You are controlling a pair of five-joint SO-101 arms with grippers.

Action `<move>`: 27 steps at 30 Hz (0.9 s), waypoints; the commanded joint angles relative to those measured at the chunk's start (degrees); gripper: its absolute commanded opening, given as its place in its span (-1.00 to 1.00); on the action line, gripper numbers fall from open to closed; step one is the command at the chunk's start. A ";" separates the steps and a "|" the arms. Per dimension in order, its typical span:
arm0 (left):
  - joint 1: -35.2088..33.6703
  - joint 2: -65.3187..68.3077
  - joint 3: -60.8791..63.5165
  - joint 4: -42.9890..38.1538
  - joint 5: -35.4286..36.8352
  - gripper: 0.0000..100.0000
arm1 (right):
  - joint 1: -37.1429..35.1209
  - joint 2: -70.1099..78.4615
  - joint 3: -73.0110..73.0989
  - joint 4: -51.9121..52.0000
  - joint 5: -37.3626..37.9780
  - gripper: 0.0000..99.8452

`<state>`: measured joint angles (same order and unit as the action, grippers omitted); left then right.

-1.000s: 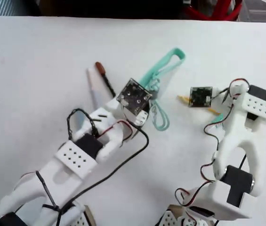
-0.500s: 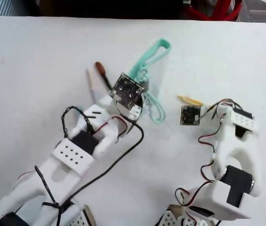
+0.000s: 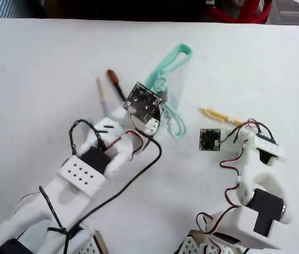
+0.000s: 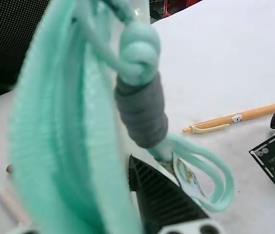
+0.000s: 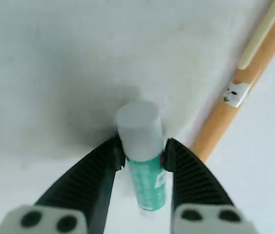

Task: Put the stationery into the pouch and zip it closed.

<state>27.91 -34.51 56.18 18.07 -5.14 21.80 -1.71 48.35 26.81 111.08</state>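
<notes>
The right pincer [image 5: 143,146] is clenched on a glue stick [image 5: 138,122], one dark ribbed finger pressing on each side of its barrel. The stick's long axis runs along the fingers, with the flat pale cap pointing away from the wrist and low over the table [image 3: 33,63]. I cannot tell whether the cap touches the surface. Just beside it lies an orange pen [image 5: 234,92] with a cream clip, apart from the pincer and slanted across the table.

The left pincer [image 4: 125,170] grips the pouch [image 4: 54,136] at its edge. Only one black finger shows against the fabric, so I judge it closed on the cloth rather than see both sides.

The coming move likely turns on one relation. The pouch lies to the right arm's left, across a strip of bare table, and its mint loop [image 3: 174,59] points away from both arms. The right arm, which carries the stick, would have to cross that gap cap-first to a mouth whose opening the pictures do not make plain.

The pouch is soft, with a woven mint band. A knotted mint cord passes through a grey bead [image 4: 142,114] and ends in a limp loop. The glue stick is a smooth, rigid cylinder with a green label. A brown-tipped stick [image 3: 113,79] and a pale pen [image 3: 105,99] lie beyond the left arm.
</notes>
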 commanded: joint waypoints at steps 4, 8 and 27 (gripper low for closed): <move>-0.66 1.10 0.70 0.00 0.09 -0.95 | -0.48 -2.24 1.58 -3.82 0.53 -0.96; -0.66 1.10 0.70 0.00 0.26 -0.95 | 0.04 -7.43 1.49 -3.56 -0.79 -0.96; 0.04 0.75 1.23 0.44 0.35 -0.95 | -3.12 -60.62 -11.25 16.75 -55.82 -0.96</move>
<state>27.91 -34.51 56.35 18.07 -5.14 19.16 -60.35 45.19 42.20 67.74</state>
